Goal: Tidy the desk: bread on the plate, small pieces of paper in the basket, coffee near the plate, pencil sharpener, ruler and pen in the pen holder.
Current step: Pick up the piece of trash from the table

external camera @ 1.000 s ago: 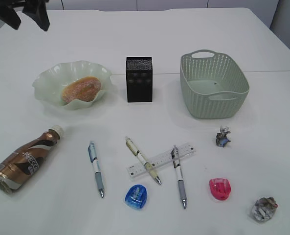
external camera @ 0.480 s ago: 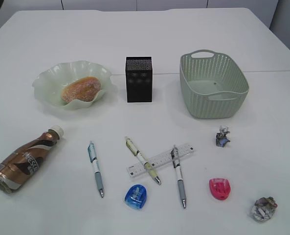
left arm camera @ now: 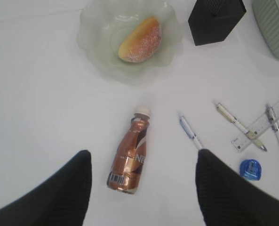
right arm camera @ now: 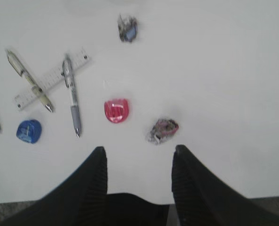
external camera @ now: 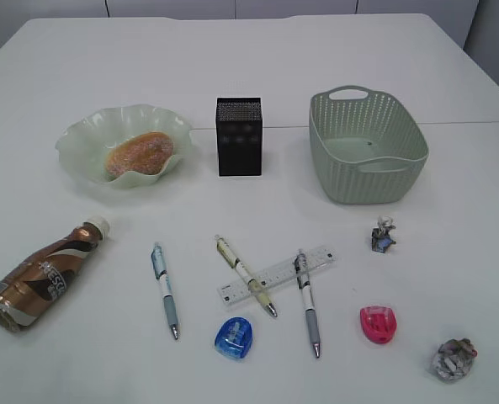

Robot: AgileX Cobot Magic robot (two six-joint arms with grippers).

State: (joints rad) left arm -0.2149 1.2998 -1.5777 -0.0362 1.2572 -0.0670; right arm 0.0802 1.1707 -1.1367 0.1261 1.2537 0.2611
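Gone from the exterior view's upper left corner is the dark arm that hung there a second ago; nothing on the counter (external camera: pixel 249 67) has shifted. The bread (external camera: pixel 138 153) lies in the plate (external camera: pixel 76 139) at the left, with the pen holder (external camera: pixel 239 136) upright beside it and the basket (external camera: pixel 367 147) to the right, nothing visible inside it. The coffee (external camera: pixel 43 275) lies on its side, well below the plate, cap pointing up toward it. Three pens lie in the front middle: the blue pen (external camera: pixel 165 289) alone, the yellowish pen (external camera: pixel 246 275) and the grey pen (external camera: pixel 307 301) each crossing the ruler (external camera: pixel 276 274). The blue sharpener (external camera: pixel 236 337) sits just below the ruler, the pink sharpener (external camera: pixel 379 324) further right. One paper wad (external camera: pixel 383 235) rests below the basket, the other paper wad (external camera: pixel 453 359) near the front right corner. The left gripper (left arm camera: pixel 144 188) hangs above the coffee, fingers spread and holding nothing. The right gripper (right arm camera: pixel 138 176) hovers above the counter near the pink sharpener and the nearer wad, fingers also apart and empty.
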